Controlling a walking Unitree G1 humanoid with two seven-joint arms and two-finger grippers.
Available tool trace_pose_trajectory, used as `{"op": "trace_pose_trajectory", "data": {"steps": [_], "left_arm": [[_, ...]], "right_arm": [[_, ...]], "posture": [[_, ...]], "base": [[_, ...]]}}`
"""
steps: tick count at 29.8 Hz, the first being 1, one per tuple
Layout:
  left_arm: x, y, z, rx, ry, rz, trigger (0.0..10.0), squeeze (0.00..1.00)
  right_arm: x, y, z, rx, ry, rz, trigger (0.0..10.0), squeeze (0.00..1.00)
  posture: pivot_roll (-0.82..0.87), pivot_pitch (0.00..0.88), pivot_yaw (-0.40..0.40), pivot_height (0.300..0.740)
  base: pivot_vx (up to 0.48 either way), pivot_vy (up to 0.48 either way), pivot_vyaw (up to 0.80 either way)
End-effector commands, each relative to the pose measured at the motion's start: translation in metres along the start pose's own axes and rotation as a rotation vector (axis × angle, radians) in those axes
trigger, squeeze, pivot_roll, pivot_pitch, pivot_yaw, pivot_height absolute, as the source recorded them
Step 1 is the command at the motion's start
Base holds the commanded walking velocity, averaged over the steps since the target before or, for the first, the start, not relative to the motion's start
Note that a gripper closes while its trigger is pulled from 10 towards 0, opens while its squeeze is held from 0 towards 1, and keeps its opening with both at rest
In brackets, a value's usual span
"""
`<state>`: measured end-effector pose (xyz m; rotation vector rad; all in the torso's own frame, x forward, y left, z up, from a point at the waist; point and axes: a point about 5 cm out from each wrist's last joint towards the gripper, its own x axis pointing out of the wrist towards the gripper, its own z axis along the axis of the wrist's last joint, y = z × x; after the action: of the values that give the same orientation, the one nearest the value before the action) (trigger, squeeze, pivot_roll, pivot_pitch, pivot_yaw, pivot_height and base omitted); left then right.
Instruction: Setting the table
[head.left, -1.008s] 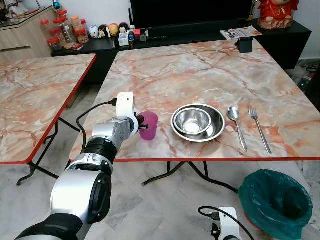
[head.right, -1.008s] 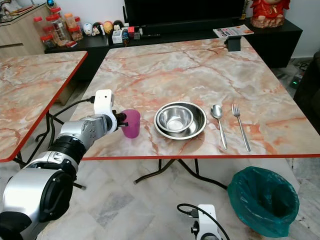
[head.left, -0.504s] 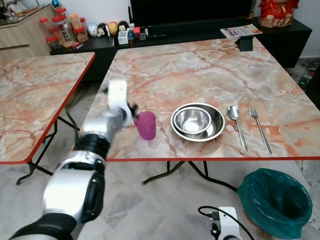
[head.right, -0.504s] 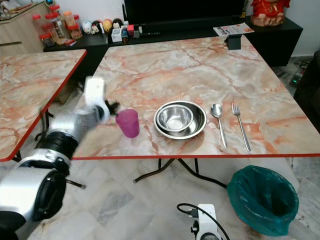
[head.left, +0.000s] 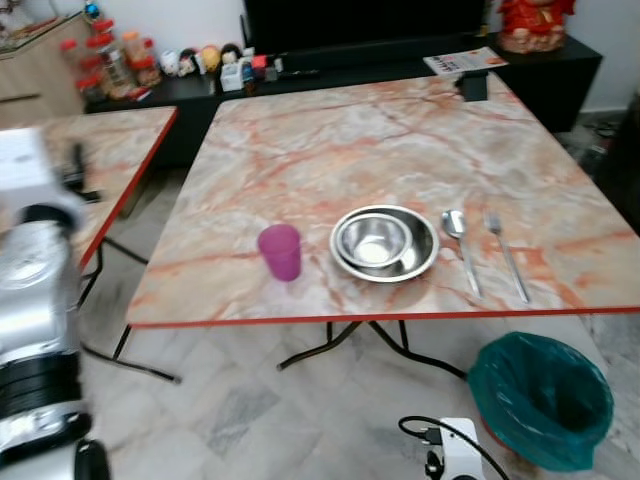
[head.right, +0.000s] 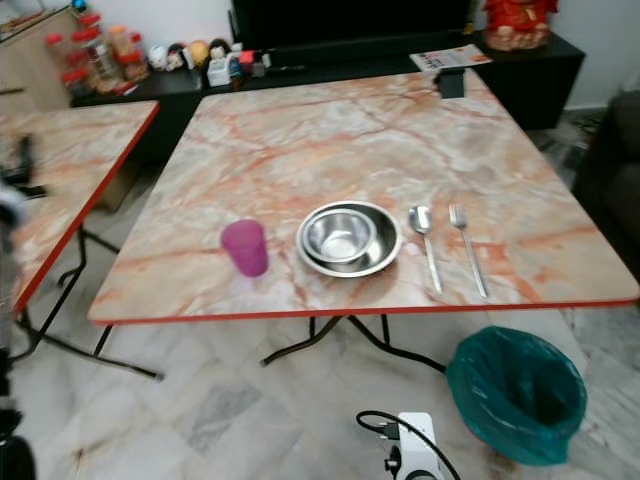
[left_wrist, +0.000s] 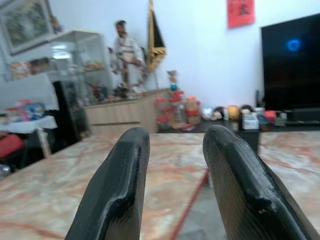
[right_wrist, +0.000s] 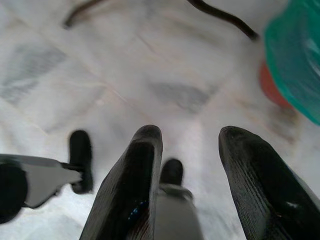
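Note:
A purple cup stands upright near the front left edge of the marble table. To its right lie two nested steel bowls, then a spoon and a fork. My left arm is raised at the far left, well away from the cup. My left gripper is open with nothing between its fingers and faces the second table. My right gripper hangs low, open and empty, pointing at the floor.
A second marble table stands to the left, with a gap between the two. A green-lined bin sits on the floor at the front right. A black cabinet with jars and figurines runs along the back wall.
My left gripper has let go of the purple cup and drawn back to the far left and upward. The cup stays standing on the table. The camera has shifted slightly.

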<state>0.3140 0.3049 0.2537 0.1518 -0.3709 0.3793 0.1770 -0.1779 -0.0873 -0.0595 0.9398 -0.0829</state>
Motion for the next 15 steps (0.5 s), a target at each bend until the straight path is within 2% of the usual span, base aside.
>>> {"op": "trace_pose_trajectory", "data": {"steps": [1,3,4,5,6,8,9,10,11,12,13,15], "left_arm": [[-0.002,-0.002,0.010,0.022,-0.047,-0.020,10.0,0.00],[-0.003,-0.002,0.010,0.022,-0.047,-0.019,10.0,0.00],[-0.055,0.067,-0.079,0.285,0.290,0.174,10.0,0.00],[-0.080,0.090,-0.104,0.359,0.407,0.216,10.0,0.00],[-0.095,0.102,-0.117,0.394,0.472,0.234,10.0,0.00],[-0.095,0.102,-0.117,0.394,0.472,0.234,10.0,0.00],[-0.121,0.089,-0.152,0.378,0.648,0.086,10.0,0.00],[-0.131,0.084,-0.163,0.377,0.702,0.027,10.0,0.00],[-0.147,0.073,-0.178,0.395,0.781,-0.062,10.0,0.00],[-0.147,0.073,-0.178,0.395,0.781,-0.062,10.0,0.00],[-0.171,0.057,-0.197,0.374,0.891,-0.157,10.0,0.00],[-0.193,0.038,-0.212,0.339,0.988,-0.244,10.0,0.00]], "right_arm": [[0.000,0.005,0.000,-0.003,0.002,0.013,10.0,0.00],[0.000,0.005,0.000,-0.003,0.002,0.013,10.0,0.00],[0.000,0.005,0.002,-0.006,-0.001,0.015,10.0,0.00],[0.000,0.005,0.002,-0.007,-0.002,0.016,10.0,0.00],[0.001,0.005,0.002,-0.007,-0.002,0.016,10.0,0.00],[0.001,0.005,0.002,-0.007,-0.002,0.016,10.0,0.00],[0.000,0.005,0.001,-0.006,0.000,0.016,10.0,0.00],[0.000,0.004,0.001,-0.006,0.001,0.015,10.0,0.00],[0.000,0.004,0.000,-0.005,0.003,0.013,10.0,0.00],[0.000,0.004,0.000,-0.005,0.003,0.013,10.0,0.00],[0.000,0.002,-0.001,-0.004,0.005,0.008,10.0,0.00],[0.000,-0.001,-0.001,-0.001,0.004,-0.001,10.0,0.00]], "posture": [[0.11,0.026,0.108,0.740],[0.11,0.026,0.108,0.740],[0.12,0.038,0.105,0.740],[0.12,0.040,0.106,0.740],[0.12,0.039,0.106,0.740],[0.12,0.039,0.106,0.740],[0.11,0.037,0.104,0.740],[0.10,0.037,0.104,0.740],[0.10,0.036,0.104,0.740],[0.10,0.036,0.104,0.740],[0.09,0.037,0.103,0.740],[0.09,0.036,0.101,0.740]], "base": [[0.000,0.000,0.00],[0.000,0.000,0.00],[0.000,0.000,0.00],[0.000,0.000,0.00],[0.000,0.000,0.00],[0.000,0.000,0.00],[0.000,0.000,0.00],[0.000,0.000,0.00],[0.000,0.000,0.00],[0.000,0.000,0.00],[0.000,0.000,0.00],[0.000,0.000,0.00]]}}
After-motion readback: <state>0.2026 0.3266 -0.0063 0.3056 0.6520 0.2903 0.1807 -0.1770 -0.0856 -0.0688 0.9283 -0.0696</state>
